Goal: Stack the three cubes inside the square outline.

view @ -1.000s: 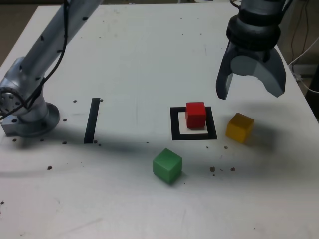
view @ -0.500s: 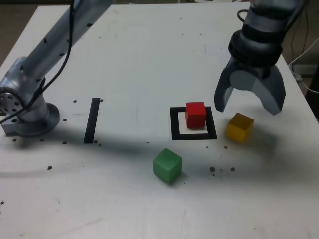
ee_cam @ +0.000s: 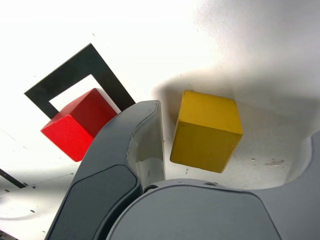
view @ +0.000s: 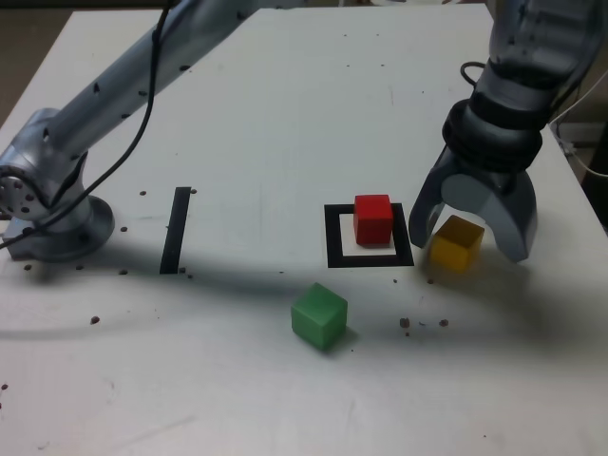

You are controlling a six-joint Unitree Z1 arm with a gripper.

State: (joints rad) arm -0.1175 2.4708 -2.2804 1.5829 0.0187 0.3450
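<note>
We have the claw (view: 467, 237) spread wide and straddling the yellow cube (view: 457, 243), which sits on the bench (view: 285, 104) just beside the square outline (view: 370, 258) at its three o'clock in the exterior view; nothing is gripped yet. The red cube (view: 373, 218) stands inside the outline, the green cube (view: 318, 315) near its seven o'clock. The yellow cube looks light, rigid and smooth-faced, so we would pinch two opposite flat sides at mid-height.

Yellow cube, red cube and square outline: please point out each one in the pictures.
yellow cube (ee_cam: 206, 131), wrist view, on its front face.
red cube (view: 373, 219), exterior view, on its front face.
square outline (view: 334, 237), exterior view, on the tape strip on that view's left.
</note>
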